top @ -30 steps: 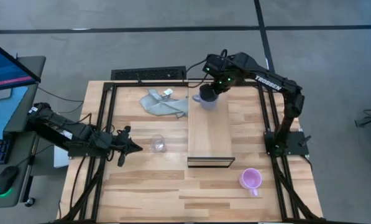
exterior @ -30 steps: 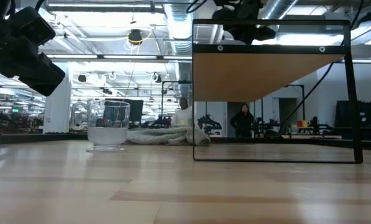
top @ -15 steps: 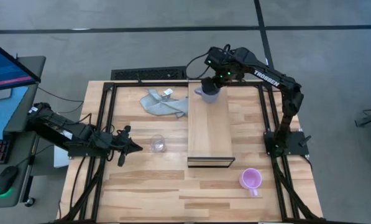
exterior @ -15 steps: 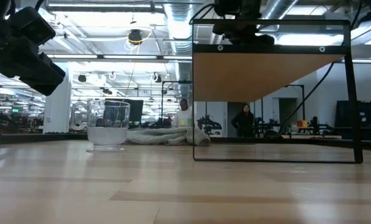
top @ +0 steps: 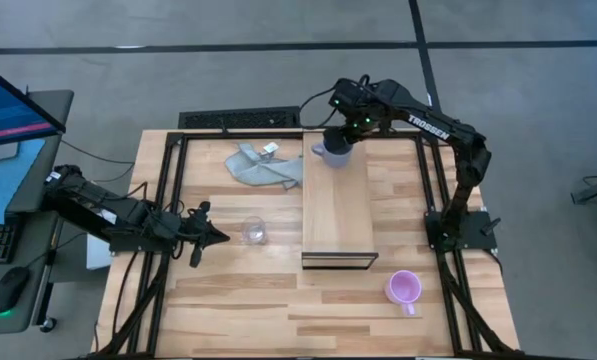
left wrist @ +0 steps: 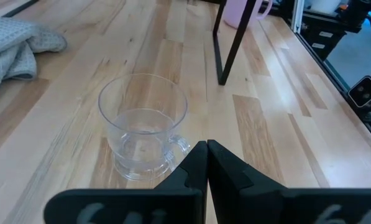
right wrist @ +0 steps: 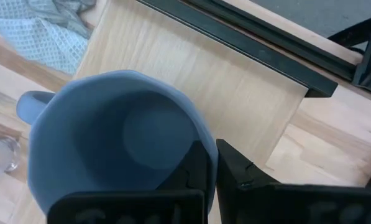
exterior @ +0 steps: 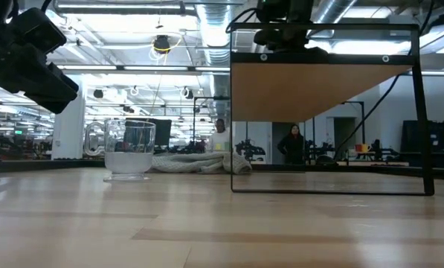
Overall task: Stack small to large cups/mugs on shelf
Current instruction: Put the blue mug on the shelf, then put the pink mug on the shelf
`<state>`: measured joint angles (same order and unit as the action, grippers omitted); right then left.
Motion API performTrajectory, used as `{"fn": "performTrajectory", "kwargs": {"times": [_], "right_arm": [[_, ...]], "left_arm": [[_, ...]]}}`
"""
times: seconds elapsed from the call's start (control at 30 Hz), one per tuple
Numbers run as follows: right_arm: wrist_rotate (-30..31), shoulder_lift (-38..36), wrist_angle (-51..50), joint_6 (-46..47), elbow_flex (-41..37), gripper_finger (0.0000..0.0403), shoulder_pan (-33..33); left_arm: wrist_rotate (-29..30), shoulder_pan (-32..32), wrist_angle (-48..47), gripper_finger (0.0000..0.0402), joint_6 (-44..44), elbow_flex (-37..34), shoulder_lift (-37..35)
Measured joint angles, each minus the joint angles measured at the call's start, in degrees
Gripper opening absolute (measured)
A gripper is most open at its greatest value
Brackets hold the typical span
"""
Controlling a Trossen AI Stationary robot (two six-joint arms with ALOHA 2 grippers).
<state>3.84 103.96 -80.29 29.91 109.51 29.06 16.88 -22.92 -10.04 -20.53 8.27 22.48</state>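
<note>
Blue mug now sits at the far end of the shelf, right gripper pinching its rim. Left gripper (fingers together) hovers beside the glass on the slatted table. Pink mug, cloth; people stand behind.

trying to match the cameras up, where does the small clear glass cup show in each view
High view: clear glass cup on the table, between the left gripper and the shelf.
Low view: glass cup left of centre, left of the shelf.
Left wrist view: glass cup just beyond the shut fingers.
Right wrist view: only a clear sliver at the picture's edge, likely the cup.
Shared landmark: the shelf.
</note>
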Motion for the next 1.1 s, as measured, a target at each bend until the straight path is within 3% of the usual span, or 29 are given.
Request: {"fn": "performTrajectory", "kwargs": {"times": [0.83, 1.1], "right_arm": [[-0.9, 0.5, -0.6, -3.0, 1.3, 0.0211, -0.9], [-0.8, 0.4, -2.3, -3.5, 8.0, 0.0232, -0.8]], "left_arm": [[0.0, 0.0, 0.0, 0.0, 1.0, 0.0, 0.0], [0.0, 0.0, 0.0, 0.0, 1.0, 0.0, 0.0]]}}
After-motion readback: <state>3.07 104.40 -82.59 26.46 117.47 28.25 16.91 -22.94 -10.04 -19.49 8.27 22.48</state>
